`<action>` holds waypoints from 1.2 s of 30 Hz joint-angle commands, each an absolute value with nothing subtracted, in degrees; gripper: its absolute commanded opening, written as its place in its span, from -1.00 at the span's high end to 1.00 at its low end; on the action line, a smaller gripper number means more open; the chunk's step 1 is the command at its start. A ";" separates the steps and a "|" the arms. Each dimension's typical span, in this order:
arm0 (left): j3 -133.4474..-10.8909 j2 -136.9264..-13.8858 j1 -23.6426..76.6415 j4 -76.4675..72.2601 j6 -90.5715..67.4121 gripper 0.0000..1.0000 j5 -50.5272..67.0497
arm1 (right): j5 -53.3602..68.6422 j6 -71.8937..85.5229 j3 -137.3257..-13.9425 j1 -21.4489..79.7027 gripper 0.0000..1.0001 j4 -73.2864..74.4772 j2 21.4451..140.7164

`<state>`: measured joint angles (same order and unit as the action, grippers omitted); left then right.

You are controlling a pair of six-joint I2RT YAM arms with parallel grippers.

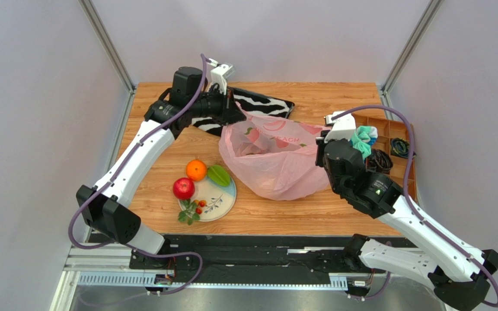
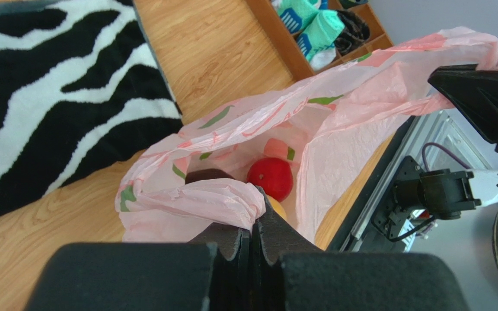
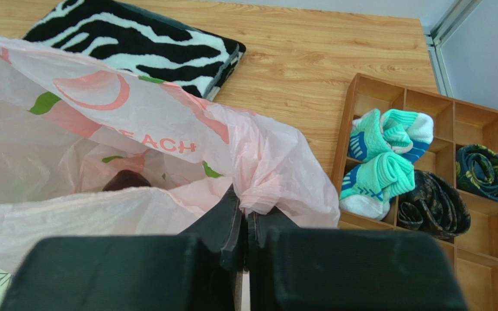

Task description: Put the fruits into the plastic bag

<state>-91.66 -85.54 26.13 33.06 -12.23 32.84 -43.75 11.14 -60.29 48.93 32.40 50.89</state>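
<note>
Top external view — both arms hold the plastic bag point(image 1: 277, 162) open in the middle of the bench point(image 1: 297, 210), with four fruits outside it.
A bunched fold of the rim is clamped in the left gripper point(image 2: 253, 214) and the opposite handle is pinched tight in the right gripper point(image 3: 245, 210). A red fruit point(image 2: 270, 178) and a dark maroon one point(image 2: 206, 175) lie inside. The orange point(image 1: 196, 170), red apple point(image 1: 183, 188), green ridged fruit point(image 1: 219, 175) and berry sprig point(image 1: 192, 210) sit on or against the plate point(image 1: 225, 201), just left of the bag. Likely trouble: one arm must let go to fetch fruit — the thin film could then sag shut or slip from the other pinch.
</note>
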 commanded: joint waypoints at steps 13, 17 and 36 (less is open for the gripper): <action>-89.12 -86.22 26.28 33.05 -12.65 1.00 32.08 | -25.77 7.57 -57.92 52.20 -0.48 23.21 42.99; -88.86 -85.43 26.28 32.96 -12.57 1.00 31.91 | -10.34 3.96 -56.08 53.17 -0.52 17.07 39.21; -89.03 -84.73 26.19 33.84 -11.87 1.00 30.67 | -3.95 5.70 -67.05 72.95 -0.53 9.14 75.74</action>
